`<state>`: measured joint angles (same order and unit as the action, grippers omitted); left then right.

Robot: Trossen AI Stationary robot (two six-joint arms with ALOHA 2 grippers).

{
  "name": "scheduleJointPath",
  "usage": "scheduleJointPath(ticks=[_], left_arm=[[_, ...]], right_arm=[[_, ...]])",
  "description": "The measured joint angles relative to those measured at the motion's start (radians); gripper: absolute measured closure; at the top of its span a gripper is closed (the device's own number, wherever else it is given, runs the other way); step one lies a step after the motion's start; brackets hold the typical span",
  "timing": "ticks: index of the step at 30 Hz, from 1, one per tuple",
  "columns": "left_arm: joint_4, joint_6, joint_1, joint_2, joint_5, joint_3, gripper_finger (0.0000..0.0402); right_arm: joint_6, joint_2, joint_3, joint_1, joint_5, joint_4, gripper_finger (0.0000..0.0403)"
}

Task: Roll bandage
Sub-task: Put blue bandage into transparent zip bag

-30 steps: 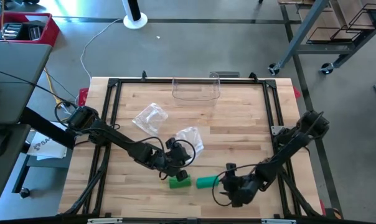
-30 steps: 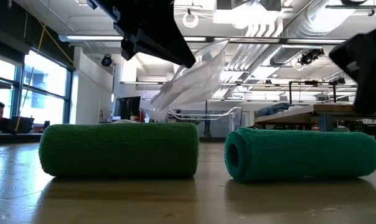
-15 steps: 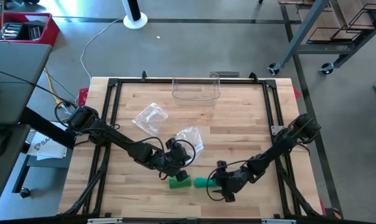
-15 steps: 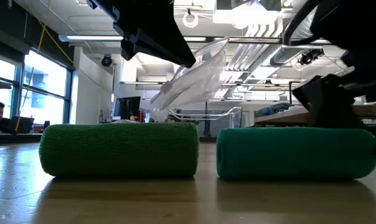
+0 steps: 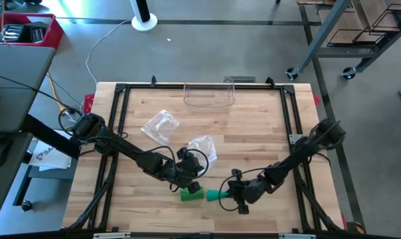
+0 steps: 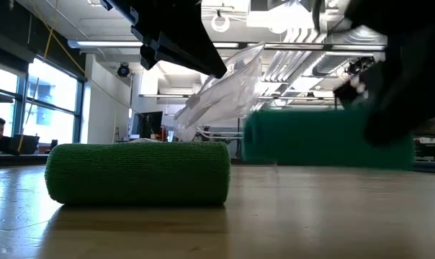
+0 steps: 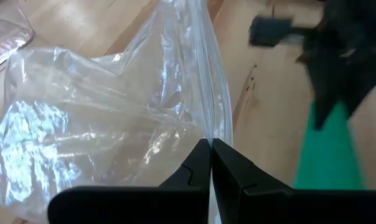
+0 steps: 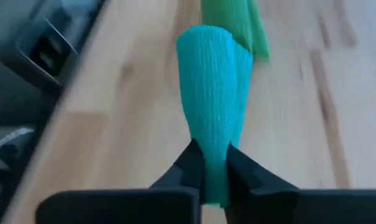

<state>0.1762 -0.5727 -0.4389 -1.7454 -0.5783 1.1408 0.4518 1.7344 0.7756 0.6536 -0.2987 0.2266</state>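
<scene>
Two bandage rolls are recorded near the table's front edge. Green roll (image 5: 192,195) is lain flat on the wooden table (image 5: 253,133). Teal roll (image 5: 218,194) is pinched at one end by the right gripper (image 5: 230,194), arm stretched low and diagonal, roll raised clear of the wood. Left gripper (image 5: 187,174), arm likewise extended, is clamped on a clear plastic bag (image 5: 202,147) just beside the green roll.

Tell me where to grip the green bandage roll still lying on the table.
Judging by its pose, pinch the green roll mid-length across its round sides, coming from straight above. It lies flat on the table, ends free; the left gripper holding the plastic bag crowds its far side.
</scene>
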Motion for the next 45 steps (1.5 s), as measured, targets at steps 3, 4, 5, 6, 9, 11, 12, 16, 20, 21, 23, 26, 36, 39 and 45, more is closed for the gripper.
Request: scheduleJointPath(ticks=[3, 4, 5, 6, 9, 11, 12, 16, 20, 21, 23, 26, 36, 39, 45], left_arm=[[-0.016, 0.000, 0.000, 0.000, 0.000, 0.000, 0.0401], [-0.024, 0.000, 0.000, 0.000, 0.000, 0.000, 0.0401], [-0.030, 0.000, 0.000, 0.000, 0.000, 0.000, 0.0401], [-0.038, 0.000, 0.000, 0.000, -0.001, 0.000, 0.0401], [-0.069, 0.000, 0.000, 0.000, -0.001, 0.000, 0.0401], [-0.077, 0.000, 0.000, 0.000, -0.005, 0.000, 0.0401], [-0.079, 0.000, 0.000, 0.000, -0.007, 0.000, 0.0401], [-0.080, -0.001, 0.000, 0.000, -0.018, 0.000, 0.0401], [-0.085, -0.002, 0.000, 0.000, -0.022, 0.000, 0.0401], [-0.087, -0.002, 0.000, 0.000, -0.027, 0.000, 0.0401], [-0.102, -0.002, 0.000, 0.000, -0.030, 0.000, 0.0401], [-0.124, 0.011, 0.000, 0.000, -0.034, 0.000, 0.0401], [-0.187, 0.051, 0.009, 0.000, -0.033, 0.000, 0.0401], [-0.198, 0.052, 0.012, 0.000, -0.029, 0.000, 0.0401], [-0.206, 0.053, 0.013, 0.000, -0.029, 0.000, 0.0401]], right_arm=[[0.003, -0.065, 0.053, 0.018, -0.106, -0.079, 0.0388], [0.018, -0.083, 0.079, 0.021, -0.150, -0.125, 0.0383], [0.029, -0.103, 0.111, 0.019, -0.201, -0.192, 0.0381], [0.042, -0.117, 0.145, 0.014, -0.249, -0.273, 0.0380], [0.080, -0.136, 0.262, -0.001, -0.349, -0.517, 0.0385], [0.105, -0.137, 0.339, -0.015, -0.369, -0.662, 0.0390], [0.118, -0.135, 0.369, -0.022, -0.373, -0.709, 0.0392], [0.153, -0.133, 0.428, -0.054, -0.381, -0.816, 0.0391], [0.228, -0.133, 0.435, -0.073, -0.381, -0.905, 0.0391], [0.250, -0.132, 0.434, -0.076, -0.381, -0.932, 0.0391], [0.294, -0.129, 0.425, -0.079, -0.382, -0.972, 0.0391], [0.331, -0.128, 0.421, -0.080, -0.381, -1.011, 0.0391], [0.148, -0.126, 0.420, -0.089, -0.310, -0.810, 0.0391], [0.165, -0.125, 0.420, -0.115, -0.292, -0.792, 0.0391], [0.179, -0.125, 0.420, -0.184, -0.207, -0.798, 0.0391]])
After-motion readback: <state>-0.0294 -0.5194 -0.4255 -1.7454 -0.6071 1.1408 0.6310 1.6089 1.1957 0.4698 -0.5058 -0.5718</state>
